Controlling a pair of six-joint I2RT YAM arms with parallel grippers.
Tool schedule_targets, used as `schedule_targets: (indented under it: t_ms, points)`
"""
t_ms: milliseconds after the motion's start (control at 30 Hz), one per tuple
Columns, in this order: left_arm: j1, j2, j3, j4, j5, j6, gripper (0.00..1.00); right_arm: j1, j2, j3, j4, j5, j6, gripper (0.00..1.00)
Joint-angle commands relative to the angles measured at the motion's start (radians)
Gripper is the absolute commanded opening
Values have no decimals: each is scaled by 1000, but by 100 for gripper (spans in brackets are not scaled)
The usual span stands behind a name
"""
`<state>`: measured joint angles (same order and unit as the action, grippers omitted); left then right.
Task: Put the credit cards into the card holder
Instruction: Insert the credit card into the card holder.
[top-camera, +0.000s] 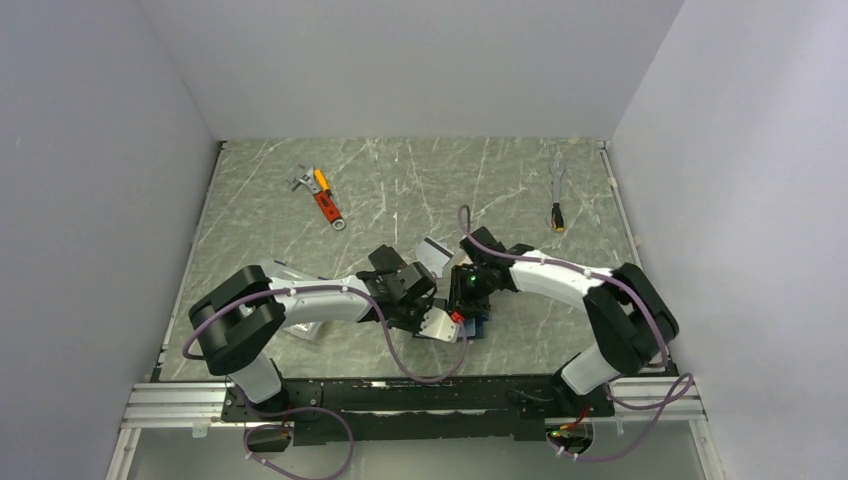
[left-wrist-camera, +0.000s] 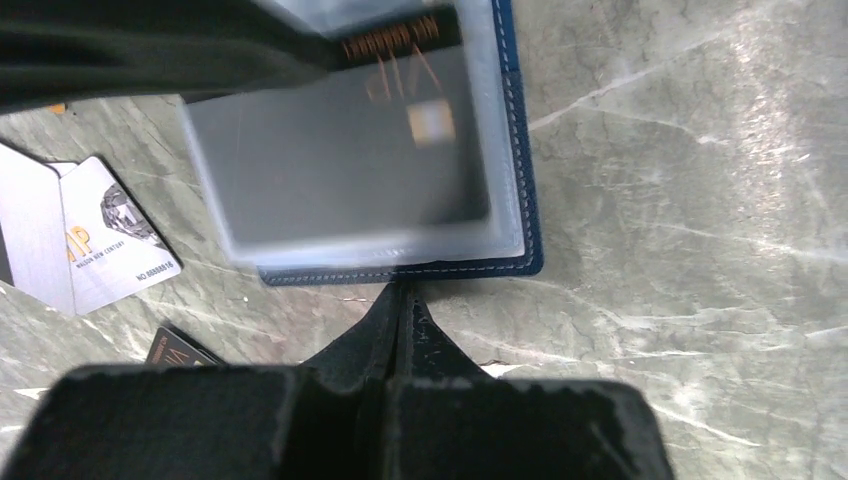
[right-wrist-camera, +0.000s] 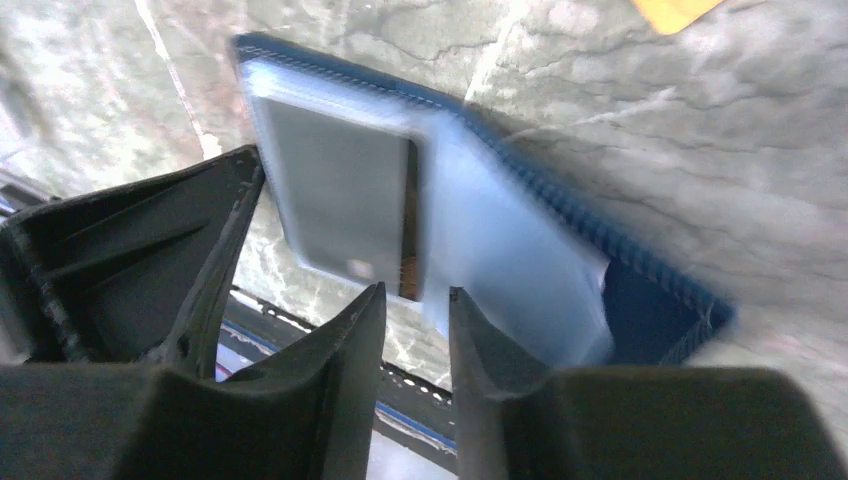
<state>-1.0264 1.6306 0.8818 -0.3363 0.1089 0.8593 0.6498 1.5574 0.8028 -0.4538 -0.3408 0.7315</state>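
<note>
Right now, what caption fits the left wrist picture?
Dark card tucked in the open card holder, silver card lying nearby.

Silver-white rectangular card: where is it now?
Left wrist view, far left: the silver-white rectangular card lies on the grey marble table, left of the open navy-blue card holder, a black card's corner just below it.

A marbled grey-green table (top-camera: 450, 180) sits between plain white walls. At its far left lies an orange and red tool (top-camera: 325, 200) with a metal ring end. Far right lies a grey strap (top-camera: 557, 188), yellow-tipped.
</note>
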Motion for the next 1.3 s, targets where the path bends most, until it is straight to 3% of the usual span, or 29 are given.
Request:
schedule_targets:
  t_ms: [0,233,367,567,1000,1133,1267]
  points:
    - [31,-41,35,-46,52,-27,0,-62,-154,23,-69,13,-34,44]
    - [83,-98,26,-61,97,-51,0,-163,-446,-101,-148,27,-14,71]
    - [83,-102,29,-64,114,-56,0,-175,-583,-266,-74,-10,38,77]
    - [79,-81,59,-75,144,-65,0,-193,-616,-420,92,-79,95,78]
    - [16,63,97,-66,64,-14,0,-235,-472,-595,506,-190,162,76]
    - [14,86,112,-78,57,-8,0,-245,-512,-620,563,-225,176,74]
    - [14,91,110,-93,56,-5,0,-275,-593,-621,494,-206,146,74]
